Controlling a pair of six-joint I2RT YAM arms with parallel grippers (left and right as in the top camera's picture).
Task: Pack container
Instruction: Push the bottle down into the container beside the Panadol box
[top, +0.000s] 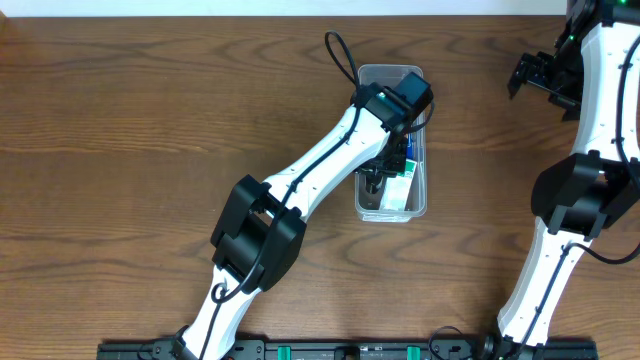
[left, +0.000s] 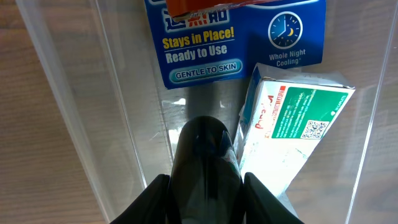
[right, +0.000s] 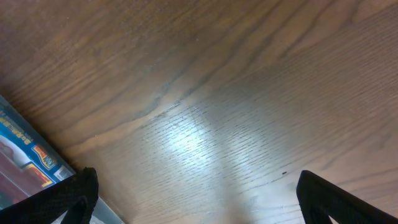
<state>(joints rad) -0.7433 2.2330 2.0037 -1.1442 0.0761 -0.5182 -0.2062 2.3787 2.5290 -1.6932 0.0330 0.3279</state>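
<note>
The clear container (top: 391, 72) stood at the middle of the counter (top: 150, 120). The left pincer (left: 205, 193), low inside it, was loosening around a dark glossy object (left: 205, 146), apparently to place it in the free space beside a blue packet (left: 236, 43) and a tilted green-and-white box (left: 292, 121). The right pincer (right: 199, 202) hung released over bare wood, well apart, presumably to keep clear.

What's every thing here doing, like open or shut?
container, upright, partly filled
blue packet, lying in the container
white-green box, tilted, beside the blue packet
black object, being released inside the container
left gripper, opening around the black object
right gripper, open, empty, above the table
</note>
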